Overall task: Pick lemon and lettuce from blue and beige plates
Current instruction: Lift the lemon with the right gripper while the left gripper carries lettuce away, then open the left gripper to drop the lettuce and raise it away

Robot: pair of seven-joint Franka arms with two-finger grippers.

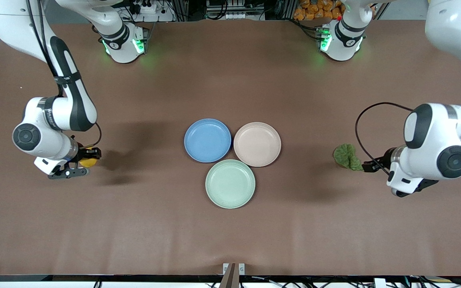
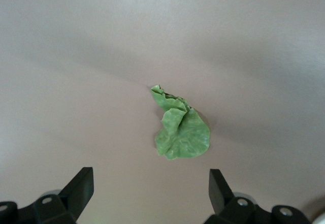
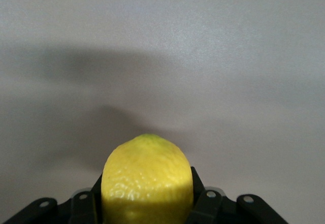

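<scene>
Toward the right arm's end of the table, the right gripper [image 1: 81, 162] clenches the lemon [image 1: 88, 161], while the left gripper [image 2: 151, 188], released, hovers over the lettuce [image 1: 347, 157] on the table, all three plates empty; likely lemon release next.

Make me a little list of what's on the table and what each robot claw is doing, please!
lemon: gripped in the right claw, toward the right arm's end of the table
lettuce: lying on the table toward the left arm's end, not held
left claw: open, by the lettuce, fingers apart from the leaf
blue plate: empty
beige plate: empty, beside the blue one
green plate: empty, nearest the front camera
</scene>
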